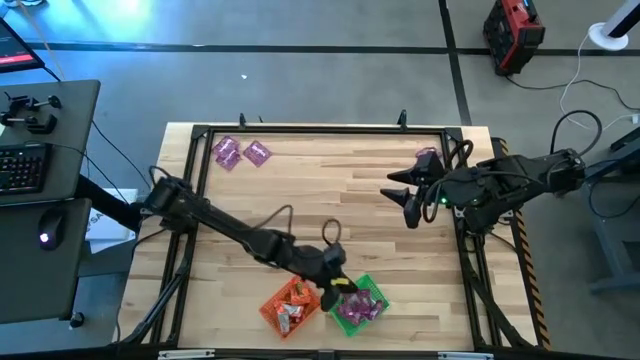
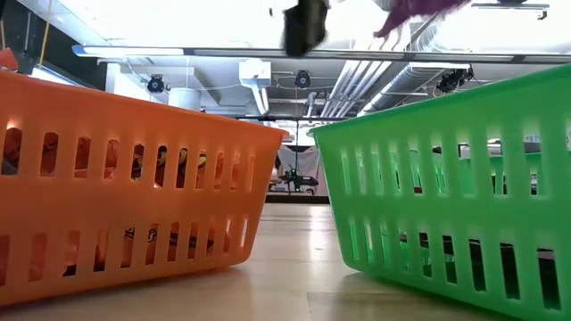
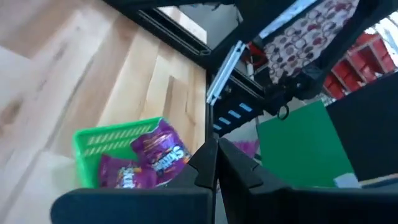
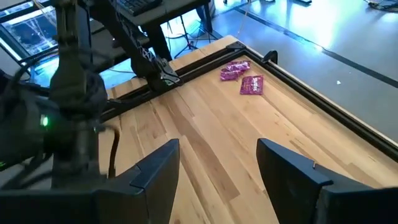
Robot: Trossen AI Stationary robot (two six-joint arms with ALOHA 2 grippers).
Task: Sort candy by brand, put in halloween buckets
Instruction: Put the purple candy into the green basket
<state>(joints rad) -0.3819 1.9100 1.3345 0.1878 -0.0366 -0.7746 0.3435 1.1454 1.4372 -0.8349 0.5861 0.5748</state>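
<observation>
An orange bucket point(image 1: 272, 310) point(image 2: 134, 116) and a green bucket point(image 1: 372, 290) point(image 2: 446, 178) point(image 3: 93, 140) stand side by side at the table's near edge. The orange bucket holds orange-red candy, and purple packets point(image 3: 155, 158) are piled in the green one. Three purple packets point(image 1: 228, 152) point(image 1: 258, 153) point(image 4: 235, 70) lie flat near the far left corner. My left gripper point(image 1: 337, 284) point(image 3: 219, 163) hovers between the buckets, shut. My right gripper point(image 1: 402, 197) point(image 4: 217, 155) waits open above the table's right side, beside another purple packet point(image 1: 427, 157). My left gripper appears shut on a purple candy packet. Only a sliver of it point(image 3: 249, 148) shows past the fingertips, which hide the place of contact. The packet's lower part point(image 2: 415, 16) hangs clear in the air above the green bucket's rim.
A black rail frame point(image 1: 320, 130) runs round the wooden table. A dark cable loop point(image 1: 330, 232) sticks up from my left arm. The middle of the table is bare wood point(image 1: 340, 180). A desk with keyboard and mouse point(image 1: 30, 170) stands to the left.
</observation>
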